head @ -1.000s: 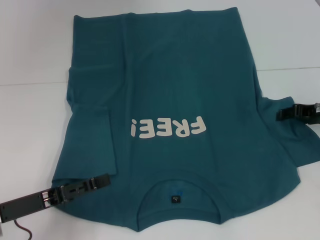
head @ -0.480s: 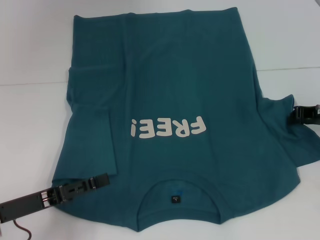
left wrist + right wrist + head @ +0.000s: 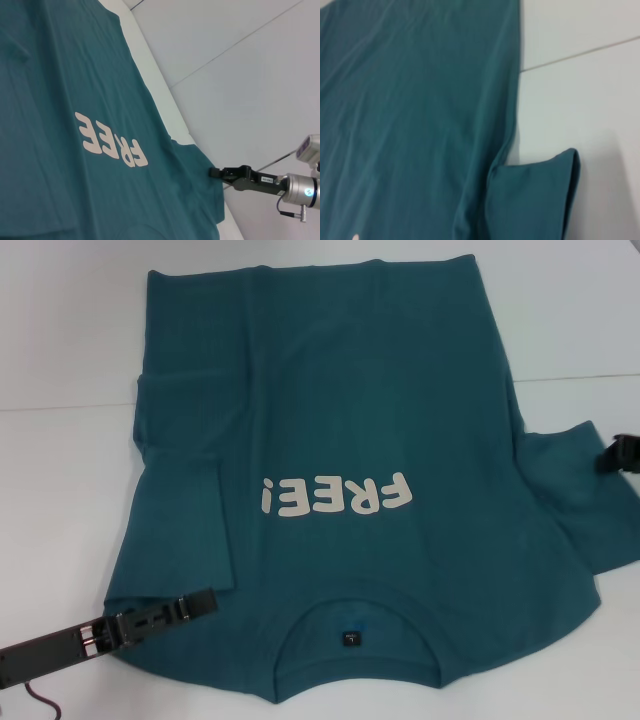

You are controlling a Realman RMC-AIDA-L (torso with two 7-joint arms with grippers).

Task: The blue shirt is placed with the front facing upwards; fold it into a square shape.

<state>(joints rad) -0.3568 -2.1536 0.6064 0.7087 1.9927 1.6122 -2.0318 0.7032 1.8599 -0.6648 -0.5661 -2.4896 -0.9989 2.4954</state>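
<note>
At the left of the head view the left tool lies low on the white surface, its tip resting on the blue shirt near the shoulder beside the collar; its prongs are wide open, and they pinch no cloth. The shirt is spread flat across the middle of the surface, front up, collar toward the robot and hem at the far edge, with the white FREE! lettering across the chest. Its left sleeve is already turned in over the body, while the right sleeve lies out to the side. At the right edge the right tool sits at the outer end of that sleeve, mostly out of frame; in the left wrist view it touches the sleeve's edge, though whether it grips is unclear. The cloth looks light, soft and limp, so it will likely sag, wrinkle and drag. Seams and hems seem the best holds: the sleeve cuff, the shoulder seam, the bottom corners.
</note>
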